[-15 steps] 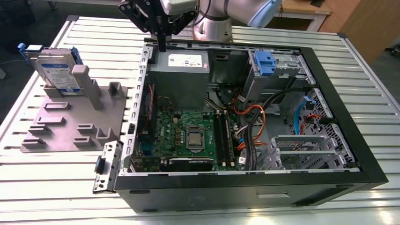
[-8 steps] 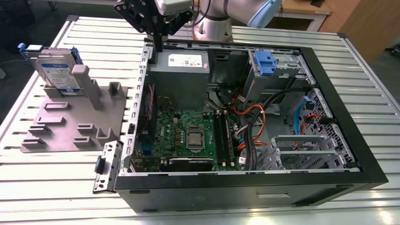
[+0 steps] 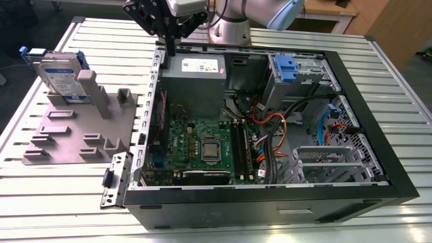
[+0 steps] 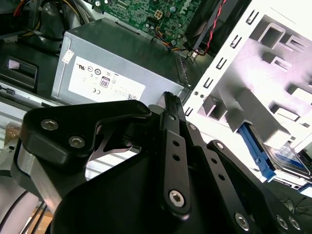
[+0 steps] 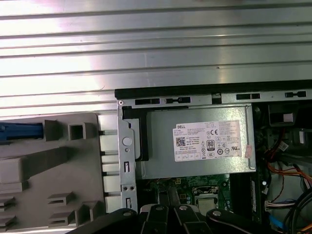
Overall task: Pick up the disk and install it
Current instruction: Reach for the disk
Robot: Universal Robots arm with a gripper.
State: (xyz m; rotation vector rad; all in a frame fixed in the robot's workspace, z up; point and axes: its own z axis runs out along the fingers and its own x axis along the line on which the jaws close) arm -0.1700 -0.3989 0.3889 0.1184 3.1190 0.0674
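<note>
pick-up not yet begun: the black 2-finger gripper (image 3: 170, 50), jaws closed on nothing, hovers over the rim of the black computer case (image 3: 270, 205). the silver-grey, blue-railed disk (image 3: 64, 77) stands upright at a corner of the grey moulded plate (image 3: 74, 144), well apart; grasping it likely needs opened jaws aligned to its top edge.

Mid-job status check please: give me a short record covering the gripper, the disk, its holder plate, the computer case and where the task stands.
gripper: shut, holding nothing, above the case rim beside the power supply
disk: standing on edge among the pegs of the grey moulded plate, apart from the gripper
grey moulded plate: on the table, at the exterior view's left of the case
computer case: open, motherboard exposed
task: disk not yet picked up
</note>
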